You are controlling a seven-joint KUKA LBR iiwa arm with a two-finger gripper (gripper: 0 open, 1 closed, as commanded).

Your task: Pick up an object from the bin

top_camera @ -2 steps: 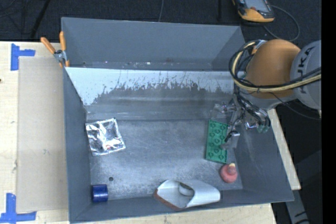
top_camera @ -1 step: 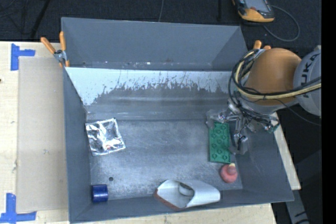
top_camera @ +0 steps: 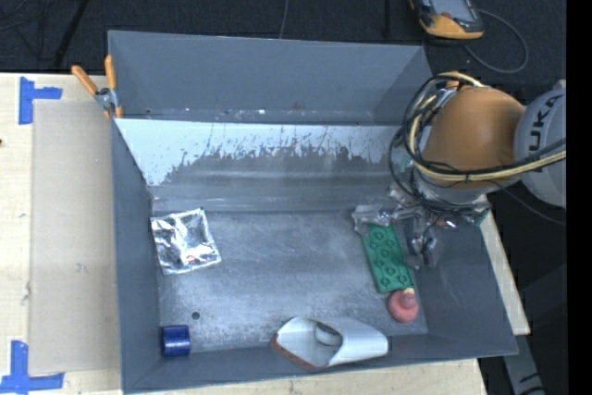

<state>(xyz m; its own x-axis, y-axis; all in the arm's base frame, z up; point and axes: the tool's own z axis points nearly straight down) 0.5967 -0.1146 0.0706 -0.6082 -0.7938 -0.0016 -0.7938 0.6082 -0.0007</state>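
Note:
My gripper (top_camera: 422,247) hangs low at the right side of the bin, under the orange dome. Its dark fingers (top_camera: 425,245) stand at the right edge of a green studded building plate (top_camera: 386,259) that lies flat on the floor, slanting toward the front. Whether the fingers touch the plate I cannot tell. A small pink-red rounded piece (top_camera: 403,305) lies just beyond the plate's near end.
A crumpled silver foil wrapper (top_camera: 186,240) lies at the left of the floor. A blue cylinder (top_camera: 175,340) sits in the front left corner. A white scoop-shaped piece with a brown edge (top_camera: 328,341) lies along the front wall.

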